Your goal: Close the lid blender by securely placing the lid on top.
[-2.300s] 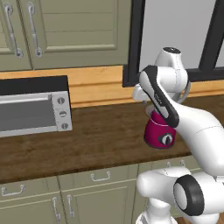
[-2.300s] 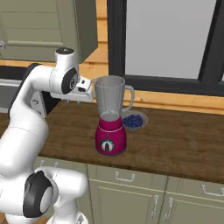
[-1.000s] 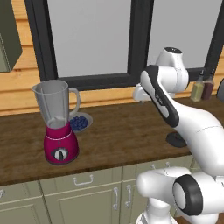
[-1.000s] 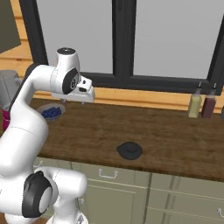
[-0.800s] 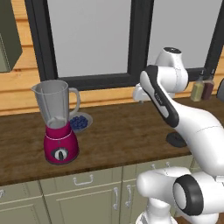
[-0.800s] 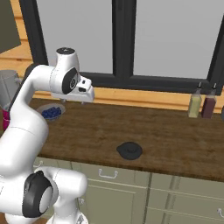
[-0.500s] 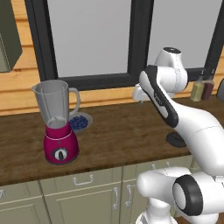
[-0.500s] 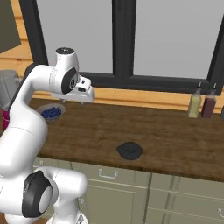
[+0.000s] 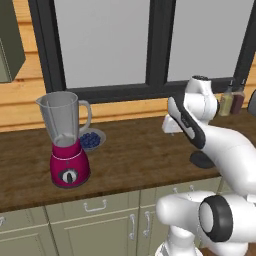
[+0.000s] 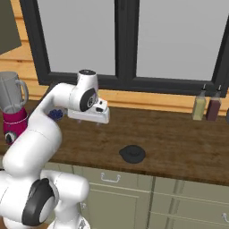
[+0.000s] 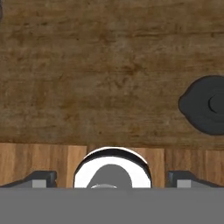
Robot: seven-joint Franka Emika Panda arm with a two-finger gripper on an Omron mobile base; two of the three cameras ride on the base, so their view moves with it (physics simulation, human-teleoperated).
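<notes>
Dark grey, the low round lid (image 10: 132, 153) is lying near the wooden counter's (image 10: 179, 147) front edge; we are hovering our white gripper (image 10: 89, 116) beside it, jaws apart, needing centring before descending.

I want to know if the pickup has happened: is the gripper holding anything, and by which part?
Nothing is held. The gripper is open above the counter, and the lid lies apart from it on the wood.
</notes>
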